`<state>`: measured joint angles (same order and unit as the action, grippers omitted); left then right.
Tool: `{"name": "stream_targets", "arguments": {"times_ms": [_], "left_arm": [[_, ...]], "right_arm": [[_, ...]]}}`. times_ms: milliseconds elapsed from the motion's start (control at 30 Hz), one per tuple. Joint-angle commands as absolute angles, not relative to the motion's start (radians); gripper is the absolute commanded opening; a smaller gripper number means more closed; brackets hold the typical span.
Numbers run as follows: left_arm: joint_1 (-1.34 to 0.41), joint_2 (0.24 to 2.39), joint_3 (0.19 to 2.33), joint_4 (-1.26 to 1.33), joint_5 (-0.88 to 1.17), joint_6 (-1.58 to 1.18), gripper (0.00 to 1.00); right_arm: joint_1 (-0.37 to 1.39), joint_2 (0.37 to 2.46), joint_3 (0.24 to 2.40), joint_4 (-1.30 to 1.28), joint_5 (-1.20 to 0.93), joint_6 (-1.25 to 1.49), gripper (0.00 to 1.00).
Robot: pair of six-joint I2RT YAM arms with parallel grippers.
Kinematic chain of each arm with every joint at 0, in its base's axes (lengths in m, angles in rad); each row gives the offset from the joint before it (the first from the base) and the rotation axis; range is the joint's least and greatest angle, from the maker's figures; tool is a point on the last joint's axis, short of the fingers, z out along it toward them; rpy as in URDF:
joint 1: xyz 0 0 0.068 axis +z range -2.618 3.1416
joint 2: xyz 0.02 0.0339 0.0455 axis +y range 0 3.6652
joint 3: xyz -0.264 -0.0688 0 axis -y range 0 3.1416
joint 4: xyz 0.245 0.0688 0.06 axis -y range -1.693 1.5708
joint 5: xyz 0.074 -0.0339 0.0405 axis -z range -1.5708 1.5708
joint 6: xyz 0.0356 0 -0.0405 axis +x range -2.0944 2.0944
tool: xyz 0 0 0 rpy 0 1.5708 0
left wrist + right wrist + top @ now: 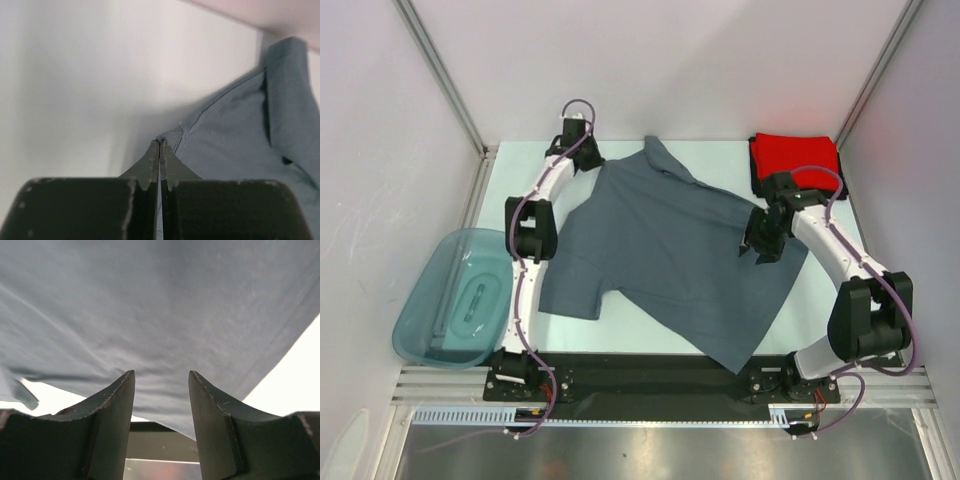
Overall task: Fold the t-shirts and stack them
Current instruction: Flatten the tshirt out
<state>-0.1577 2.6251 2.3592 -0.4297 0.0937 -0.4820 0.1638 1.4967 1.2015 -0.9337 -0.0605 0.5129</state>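
Item, near edge: a black strip [650, 375] is running along the table [720, 160], with my two arm bases bolted on it. Item, near left: a translucent teal tub [455, 300] is sitting just beside my left arm, clear of the cloth. Item, centre: the slate blue-grey t-shirt [660, 250] is lying spread open and unfolded across the table, one corner reaching the black strip at the near right, its collar pointing to the far left. Item, right of centre: my right claw [752, 250] is hanging over the right part of this shirt with its fingers standing apart and nothing between them; in my right wrist view the right claw [161, 372] is facing the grey cloth [150, 305], and I cannot tell whether it is touching. Item, far left: my left claw [588, 158] is sitting at the shirt's far left edge; in my left wrist view the left claw [159, 142] is pinching together on the shoulder of the shirt [240, 150], by the collar. Item, far right corner: the red t-shirt [798, 160] is lying folded into a rectangle, well apart from my left claw, with the black t-shirt [757, 160] showing as a dark edge along its left side.
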Motion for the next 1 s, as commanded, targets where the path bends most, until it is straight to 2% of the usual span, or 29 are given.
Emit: {"name": "stream_targets", "arguments": {"times_ms": [0,33,67,100,167,267,433,500,533,667,967], "left_arm": [[-0.129,2.605,2.437,-0.331,0.041,-0.518,0.02],[-0.120,2.594,2.434,-0.339,0.037,-0.517,0.25],[-0.115,2.562,2.430,-0.363,0.020,-0.514,0.41],[-0.112,2.542,2.406,-0.371,0.018,-0.500,0.64],[-0.106,2.493,2.367,-0.406,0.015,-0.476,0.73],[-0.106,2.383,2.269,-0.486,0.002,-0.416,0.72],[-0.103,2.153,1.999,-0.571,-0.049,-0.350,0.55],[-0.103,2.087,1.854,-0.571,-0.058,-0.325,0.57],[-0.101,2.048,1.815,-0.577,-0.061,-0.324,0.62],[-0.098,2.051,1.744,-0.656,-0.046,-0.290,0.71],[-0.072,2.100,1.747,-0.745,-0.061,-0.310,0.63]], "right_arm": [[0.209,1.522,1.247,-0.953,-0.046,0.551,0.52],[0.219,1.531,1.258,-0.948,-0.046,0.551,0.52],[0.235,1.537,1.262,-0.946,-0.051,0.549,0.52],[0.239,1.543,1.267,-0.940,-0.052,0.548,0.53],[0.258,1.563,1.272,-0.933,-0.066,0.538,0.53],[0.278,1.588,1.276,-0.928,-0.074,0.515,0.52],[0.379,1.572,1.201,-0.888,-0.077,0.476,0.51],[0.432,1.563,1.129,-0.851,-0.098,0.469,0.50],[0.449,1.562,1.102,-0.839,-0.110,0.468,0.49],[0.543,1.539,1.011,-0.783,-0.158,0.483,0.44],[0.727,1.451,0.894,-0.749,-0.175,0.474,0.38]]}}
